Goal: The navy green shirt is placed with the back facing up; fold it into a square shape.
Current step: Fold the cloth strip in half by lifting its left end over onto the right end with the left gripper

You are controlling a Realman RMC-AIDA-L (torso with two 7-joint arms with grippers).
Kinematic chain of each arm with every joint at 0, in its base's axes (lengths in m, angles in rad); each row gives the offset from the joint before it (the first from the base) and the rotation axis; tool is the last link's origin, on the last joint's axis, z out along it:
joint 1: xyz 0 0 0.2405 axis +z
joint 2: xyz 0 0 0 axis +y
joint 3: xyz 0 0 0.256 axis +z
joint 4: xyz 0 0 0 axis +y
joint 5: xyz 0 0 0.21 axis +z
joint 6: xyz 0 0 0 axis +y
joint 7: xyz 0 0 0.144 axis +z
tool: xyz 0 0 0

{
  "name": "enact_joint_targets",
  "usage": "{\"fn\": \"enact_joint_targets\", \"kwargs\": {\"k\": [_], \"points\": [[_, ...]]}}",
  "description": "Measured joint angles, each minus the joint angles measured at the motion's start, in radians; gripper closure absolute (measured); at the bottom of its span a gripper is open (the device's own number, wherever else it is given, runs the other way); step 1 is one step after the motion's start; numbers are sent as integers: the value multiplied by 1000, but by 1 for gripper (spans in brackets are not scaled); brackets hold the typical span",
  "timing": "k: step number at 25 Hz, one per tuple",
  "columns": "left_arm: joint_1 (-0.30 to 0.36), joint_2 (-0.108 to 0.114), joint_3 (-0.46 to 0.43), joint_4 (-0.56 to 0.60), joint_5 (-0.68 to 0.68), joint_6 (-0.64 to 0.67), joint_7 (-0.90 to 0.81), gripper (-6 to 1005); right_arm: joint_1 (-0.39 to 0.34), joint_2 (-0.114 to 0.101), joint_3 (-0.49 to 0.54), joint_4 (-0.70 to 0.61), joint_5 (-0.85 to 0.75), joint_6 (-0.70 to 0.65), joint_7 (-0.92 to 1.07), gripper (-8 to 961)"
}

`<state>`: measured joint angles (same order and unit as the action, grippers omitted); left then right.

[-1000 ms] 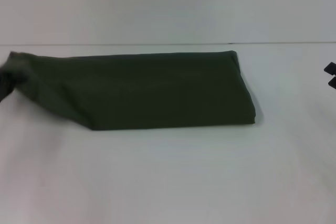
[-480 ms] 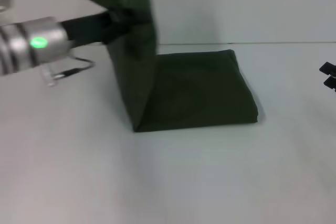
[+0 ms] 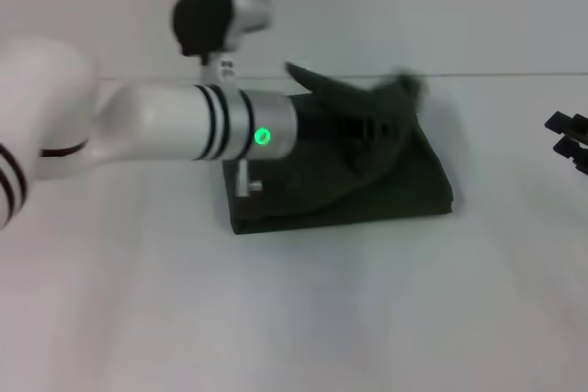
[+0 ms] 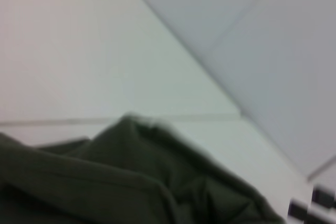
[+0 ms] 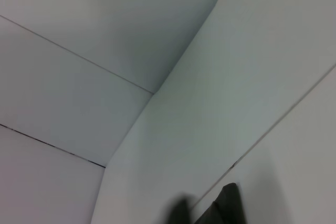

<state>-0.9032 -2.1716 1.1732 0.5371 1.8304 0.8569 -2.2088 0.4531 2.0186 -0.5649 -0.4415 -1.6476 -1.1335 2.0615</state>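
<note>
The shirt (image 3: 367,181) lies on the white table (image 3: 303,319), toward the table's far side and a little right of its middle. It is a dark olive block, already folded into layers. Its lower layers rest flat on the table, with a straight near edge and a squared near-right corner. An upper flap is raised off those layers and draped toward the shirt's right side, its top edge bunched and blurred near the far-right corner.

The left arm (image 3: 165,126) reaches across from the table's left, passing over the shirt's left edge. Its white forearm ends in a silver-grey wrist section with a green light, just above the shirt. The left gripper (image 3: 354,121) is buried in the raised flap and looks clamped on that cloth, though the fingers themselves are hidden by the fabric. In the left wrist view, the shirt (image 4: 131,182) fills the lower part as crumpled folds close to the camera, with the table (image 4: 79,51) beyond it.

The right gripper (image 3: 571,135) sits at the table's right edge, well apart from the shirt, only its dark tip showing; it is partly open. The right wrist view shows the table (image 5: 252,77) and a small dark piece of the shirt (image 5: 226,208) far off.
</note>
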Motion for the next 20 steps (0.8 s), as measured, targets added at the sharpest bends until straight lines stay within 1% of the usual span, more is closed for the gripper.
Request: {"fn": "enact_joint_targets", "kwargs": {"k": [2,4,6,7,8,9,10,11,12,13,14,15,18,19,20], "points": [[-7,-1,81,4,-2,-31,21,883,1,-1,-2,1,0,1,0,384],[-3,-1,125,26,-2,-32,46,859,0,-3,-4,2,0,7,0,384],[25,0,154,78,-6,-6,65,817,-3,-5,-5,4,0,18,0,384],[103,1,142,192,-37,47,68,796,-4,-5,-5,4,0,22,0,384],[103,1,142,192,-37,47,68,775,-4,-7,-6,4,0,21,0,384],[145,1,131,246,-60,64,67,755,-3,-12,-14,4,-11,18,1,384],[192,1,116,294,-85,83,63,734,-3,-12,-14,4,-11,18,1,384],[233,3,90,334,-112,104,48,713,0,-17,-22,4,-24,15,5,384],[279,7,43,364,-136,138,17,692,17,-29,-36,-5,-65,4,15,384],[292,10,9,367,-139,169,-10,671,17,-29,-36,-5,-65,4,15,384],[312,15,-57,366,-140,227,-51,650,25,-35,-41,-10,-87,-6,22,383],[321,21,-117,358,-137,280,-77,608,40,-43,-49,-18,-113,-19,32,383],[335,52,-299,300,-109,450,-127,481,107,-83,-105,-34,-227,-73,106,383],[338,58,-338,292,-98,481,-132,439,137,-97,-132,-38,-273,-87,143,383],[345,62,-392,283,-82,527,-134,401,171,-107,-161,-43,-316,-101,177,383]]}}
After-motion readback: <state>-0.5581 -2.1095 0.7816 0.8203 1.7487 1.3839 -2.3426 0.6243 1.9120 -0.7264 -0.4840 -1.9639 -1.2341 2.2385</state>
